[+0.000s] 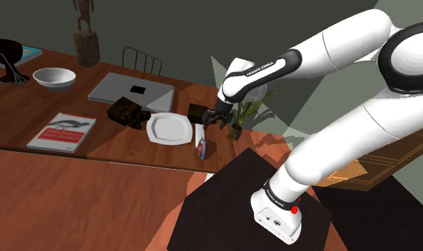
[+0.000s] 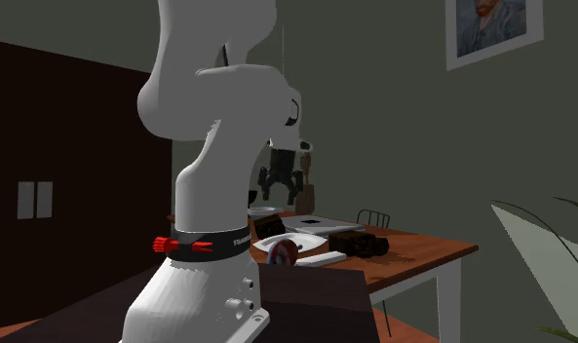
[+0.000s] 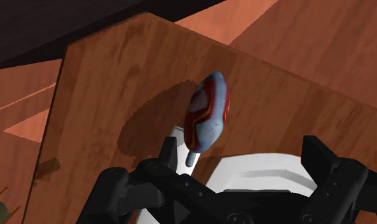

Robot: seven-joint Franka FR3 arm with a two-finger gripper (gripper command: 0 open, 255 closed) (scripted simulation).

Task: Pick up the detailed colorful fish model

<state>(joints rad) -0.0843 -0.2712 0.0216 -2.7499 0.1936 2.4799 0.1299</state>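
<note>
The surface (image 1: 31,100) ends close to the task's thing. That is the chief worry: anything knocked over there has little room before it goes over the edge to the floor.

The arm (image 1: 324,57) reaches over from the stand and holds the claw (image 1: 217,118) above that near corner. It is not yet down at the thing's level, so a full descent is still to come.

The plate (image 1: 167,128) lies just beside the fish. In the wrist view its white rim shows below and between the fingers. If the claw comes straight down, I judge that a finger could land on that rim. It would then stop short, or tip the plate into the fish.

The claw is wide open, with its fingers well apart and nothing between them.

The fish (image 3: 209,114), red and blue with a pale end at the bottom, stands upright on the surface near the edge, between the plate and the stand. It looks tall and narrow-footed, so I judge a light touch could topple it. In the wrist view it sits nearer one finger than the other, so that finger may strike it first and push it toward the edge. Its rounded body could also slip out of a pinch placed too high.
</note>
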